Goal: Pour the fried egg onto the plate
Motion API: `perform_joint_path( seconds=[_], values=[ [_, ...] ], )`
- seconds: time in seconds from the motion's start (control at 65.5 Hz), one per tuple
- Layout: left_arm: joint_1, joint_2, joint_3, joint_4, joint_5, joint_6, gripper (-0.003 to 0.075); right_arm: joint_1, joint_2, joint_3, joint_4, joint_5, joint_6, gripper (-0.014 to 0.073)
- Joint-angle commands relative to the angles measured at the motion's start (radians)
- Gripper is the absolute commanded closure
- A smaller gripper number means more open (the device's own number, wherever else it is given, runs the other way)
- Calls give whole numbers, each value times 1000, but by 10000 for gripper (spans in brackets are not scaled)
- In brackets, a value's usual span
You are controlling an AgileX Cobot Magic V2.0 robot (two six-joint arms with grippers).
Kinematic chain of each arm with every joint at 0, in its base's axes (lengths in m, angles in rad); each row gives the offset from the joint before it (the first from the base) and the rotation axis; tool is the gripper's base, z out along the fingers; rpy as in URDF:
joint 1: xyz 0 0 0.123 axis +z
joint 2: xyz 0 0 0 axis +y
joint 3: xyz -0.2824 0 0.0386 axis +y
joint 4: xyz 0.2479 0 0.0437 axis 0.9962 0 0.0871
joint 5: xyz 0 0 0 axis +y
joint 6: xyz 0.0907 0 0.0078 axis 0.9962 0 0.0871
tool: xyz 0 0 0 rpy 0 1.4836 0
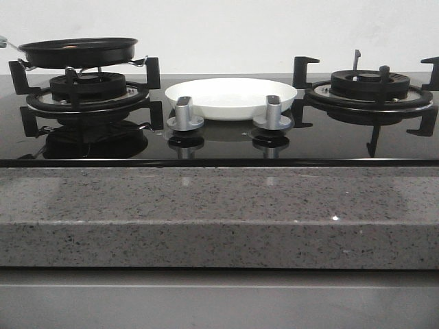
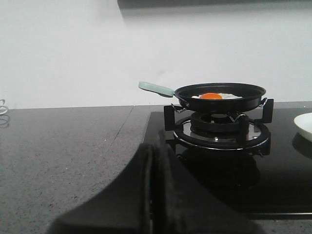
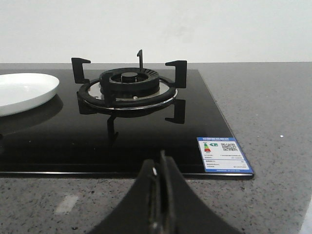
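The fried egg (image 2: 214,96), white with an orange yolk, lies in a black frying pan (image 2: 220,95) resting on the left burner (image 1: 88,89). The pan (image 1: 77,52) has a pale green handle (image 2: 156,88) that points away from the hob's centre. The white plate (image 1: 231,98) sits on the black glass between the two burners, behind two knobs; its edge shows as the plate (image 2: 304,126) and the plate (image 3: 23,92) in the wrist views. My left gripper (image 2: 154,146) is shut and empty, well short of the pan. My right gripper (image 3: 161,158) is shut and empty over the counter before the right burner (image 3: 127,87).
Two silver knobs (image 1: 184,114) (image 1: 272,113) stand in front of the plate. The right burner (image 1: 369,88) carries nothing. A blue energy label (image 3: 223,155) sticks to the hob's corner. Grey speckled counter (image 1: 219,212) surrounds the hob, with a white wall behind.
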Motion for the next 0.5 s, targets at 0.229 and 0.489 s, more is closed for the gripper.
perform_joint_path(
  seconds=[0.229,0.489],
  values=[
    [-7,-13,4,-9,-170,-12,740,-6,-20,-9,-15,-157,-1,661],
    [-7,-9,-189,-9,-80,-12,740,-6,-19,-157,-15,-99,-1,661]
  ],
)
